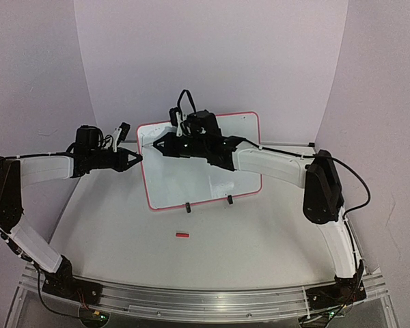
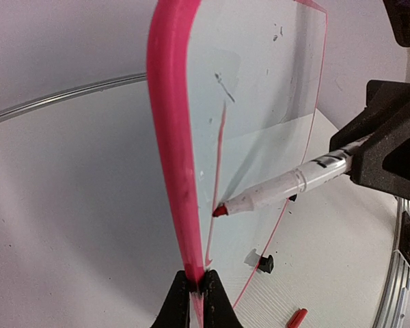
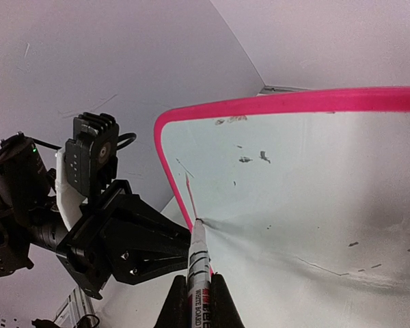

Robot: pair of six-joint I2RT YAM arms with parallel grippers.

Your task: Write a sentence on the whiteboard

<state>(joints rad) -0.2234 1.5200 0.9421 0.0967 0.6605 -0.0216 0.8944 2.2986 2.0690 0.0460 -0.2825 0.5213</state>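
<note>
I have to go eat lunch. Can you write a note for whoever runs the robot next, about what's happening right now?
The left gripper is shut on the whiteboard's left edge, with the board standing on the table.
The right gripper is shut on the marker, tip against the board near its upper left.
The cap lies on the table in front.
Done: one short red stroke.
Left: nearly the whole sentence.

Black lettering is printed on the white-barrelled red-tipped marker point(image 3: 199, 266) (seemingly "WHITE BOARD", cropped); only unreadable strokes are seen on the red-framed white board point(image 3: 314, 178).
</note>
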